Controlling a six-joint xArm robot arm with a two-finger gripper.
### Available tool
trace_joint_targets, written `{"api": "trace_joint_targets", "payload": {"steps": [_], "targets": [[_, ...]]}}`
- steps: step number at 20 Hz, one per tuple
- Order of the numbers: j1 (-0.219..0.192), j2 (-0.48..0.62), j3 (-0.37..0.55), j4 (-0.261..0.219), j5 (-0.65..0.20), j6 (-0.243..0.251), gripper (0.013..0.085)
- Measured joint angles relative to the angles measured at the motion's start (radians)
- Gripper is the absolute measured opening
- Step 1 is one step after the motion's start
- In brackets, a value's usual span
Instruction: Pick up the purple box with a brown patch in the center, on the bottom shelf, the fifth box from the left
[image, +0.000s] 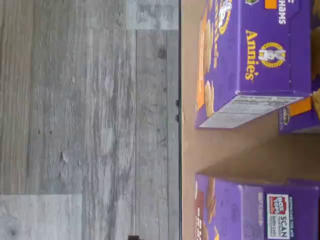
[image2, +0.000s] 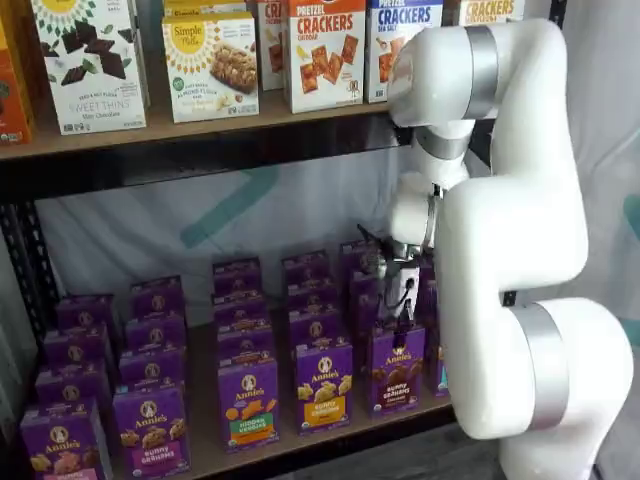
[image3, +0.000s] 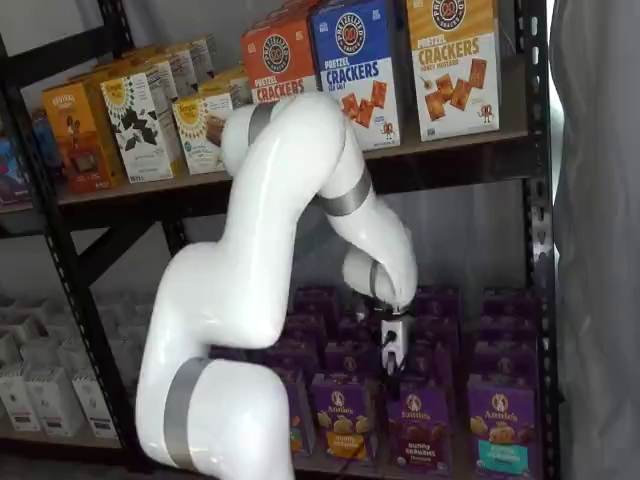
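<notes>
Item: purple box (image2: 395, 368) (also (image3: 420, 428)), upright at the front edge of the bottom shelf (image2: 330, 435), brown band reading "bunny grahams" facing out; in both shelf views it stands in the front row of like purple cartons, with an orange-banded carton (image2: 323, 385) just beside it on one side and more purple cartons ranked behind. Tool: gripper (image2: 403, 312) (also (image3: 393, 365)), white body with dark fingers pointing down, hanging from the white arm (image2: 510, 230) just above and slightly behind the purple box; whether the fingers are apart or together cannot be told, since they read as one dark shape against the cartons. Wrist view: the tan shelf board (image: 220, 150) beside grey plank flooring (image: 90, 120), with an orange-sided purple carton (image: 255, 60) and the corner of another purple carton (image: 250, 210) (picture turned on its side). Upper tier: cracker boxes (image2: 325, 50) in a row.
</notes>
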Motion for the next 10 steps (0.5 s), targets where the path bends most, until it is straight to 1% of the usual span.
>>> {"api": "trace_joint_targets", "payload": {"steps": [3, 10], "targets": [[-0.001, 0.014, -0.008, -0.020, -0.021, 0.016, 0.0850], [-0.003, 0.051, -0.034, 0.013, -0.055, -0.018, 0.0850]]}}
